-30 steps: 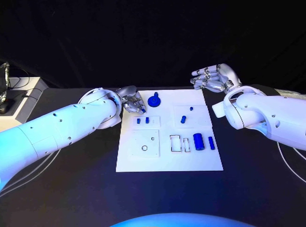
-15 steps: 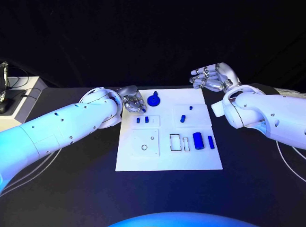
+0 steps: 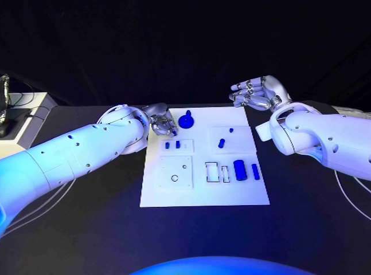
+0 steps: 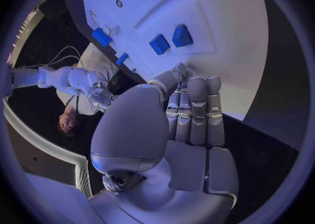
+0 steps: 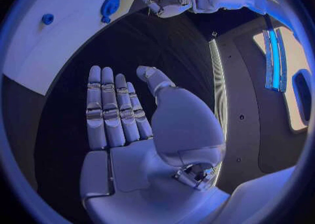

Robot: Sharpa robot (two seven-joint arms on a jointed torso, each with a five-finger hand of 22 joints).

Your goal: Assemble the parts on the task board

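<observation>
The flat black table is the biggest thing before me, dark and matte, with the room behind it black at twelve o'clock. At nine o'clock, off the table's edge, stands a pale box-like stand with dark cables on it.

In the middle lies the white rectangular task board, and I judge the assembly well short of finished. At its twelve o'clock end a round blue knob-like part sits on the board. Just below, toward ten o'clock, two small blue block parts stand side by side in a square panel; toward one o'clock a small blue peg and a tiny blue stub beside it occupy another panel. At three o'clock a fat blue cylinder and a slim blue bar lie next to open rectangular slots, which look unfilled. The square panel at eight o'clock shows bare holes. So several seats seem to await parts; whether the standing pieces are fully home I cannot tell.

My silver left hand hangs at the board's eleven o'clock corner, fingers drawn nearly closed, holding what looks like a small blue part. My silver right hand hovers beyond the one o'clock corner, well apart from the board, palm flat, fingers loosely stretched, empty.
</observation>
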